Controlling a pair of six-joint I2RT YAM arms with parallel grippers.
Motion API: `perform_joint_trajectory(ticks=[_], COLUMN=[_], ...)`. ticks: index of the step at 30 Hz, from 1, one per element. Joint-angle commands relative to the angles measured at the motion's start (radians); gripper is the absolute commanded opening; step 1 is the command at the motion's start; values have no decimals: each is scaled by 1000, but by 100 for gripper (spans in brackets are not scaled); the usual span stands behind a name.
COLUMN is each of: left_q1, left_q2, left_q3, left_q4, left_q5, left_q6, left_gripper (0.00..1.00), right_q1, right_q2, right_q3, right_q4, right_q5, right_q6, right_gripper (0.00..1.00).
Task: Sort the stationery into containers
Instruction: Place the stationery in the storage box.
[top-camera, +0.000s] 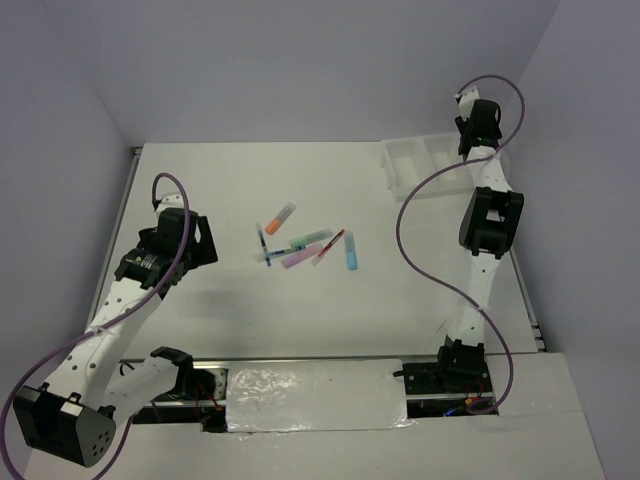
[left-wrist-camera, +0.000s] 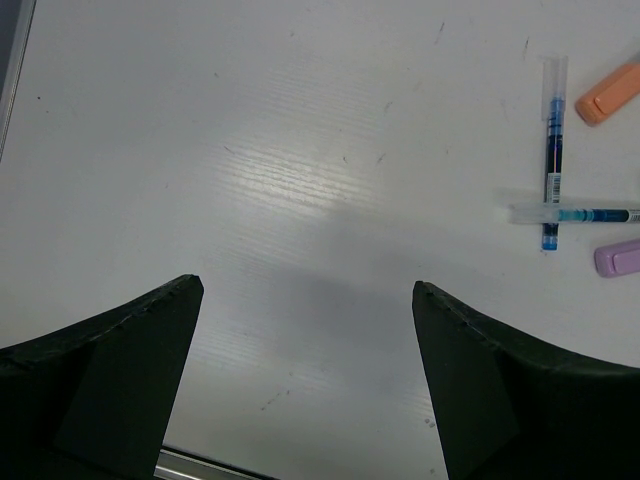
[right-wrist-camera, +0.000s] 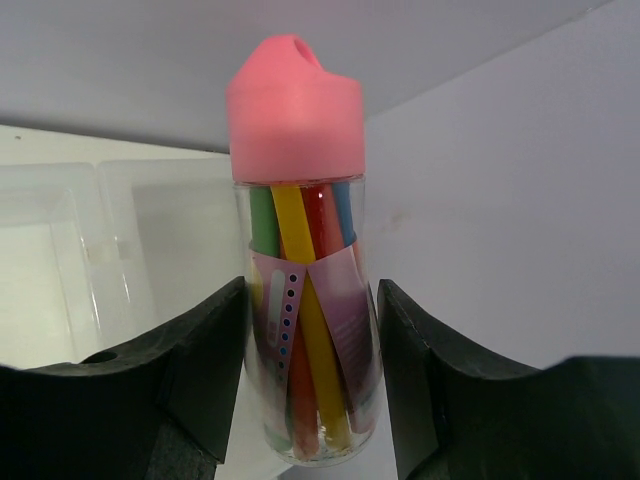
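Observation:
The stationery lies in a loose cluster mid-table: an orange highlighter (top-camera: 281, 217), two blue pens (top-camera: 263, 243), a green highlighter (top-camera: 305, 241), a purple highlighter (top-camera: 301, 256), a red pen (top-camera: 330, 247) and a light-blue highlighter (top-camera: 351, 250). My left gripper (top-camera: 205, 240) is open and empty, left of the cluster; its wrist view (left-wrist-camera: 308, 290) shows the blue pens (left-wrist-camera: 552, 150), orange highlighter (left-wrist-camera: 610, 95) and purple highlighter (left-wrist-camera: 620, 257) at the right edge. My right gripper (top-camera: 468, 140) hangs over the right end of the white three-compartment tray (top-camera: 415, 170). It (right-wrist-camera: 312, 290) is shut on the upright pink-capped tube (right-wrist-camera: 295, 110).
The purple walls enclose the table at the back and both sides. The tray's clear compartments (right-wrist-camera: 60, 230) show behind the tube. A metal rail runs along the table's left edge (left-wrist-camera: 15, 60). The right arm's purple cable loops over the table's right side (top-camera: 405, 225).

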Motion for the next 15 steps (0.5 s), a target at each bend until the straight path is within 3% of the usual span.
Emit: perform_joint_trajectory(ticks=[1,5,9,10,11,15], left_q1=[-5,-5,-5,-5,-5,-5], left_q2=[-7,-15,-25,-25,-29,-50], left_q3=[45,44,44,44,42,41], left_q4=[18,20,23,24,24,29], left_q5=[0,4,6,7,9,7], left_q6=[29,32,34,35,35,35], left_gripper=[99,99,99,99,99,99], right_q1=[-18,-23,-23,-21,-20,-6], right_q2=[-44,-79,-110,-117,-126,-188], right_q3=[-27,-18,-7,-3,4,28], right_q4=[28,-9,-29,-44,-48,-78], right_q5=[-35,-63,-81,-89,-98,-110], right_q6=[48,80,117,125,134,231], right_gripper=[45,64,69,78,95,100])
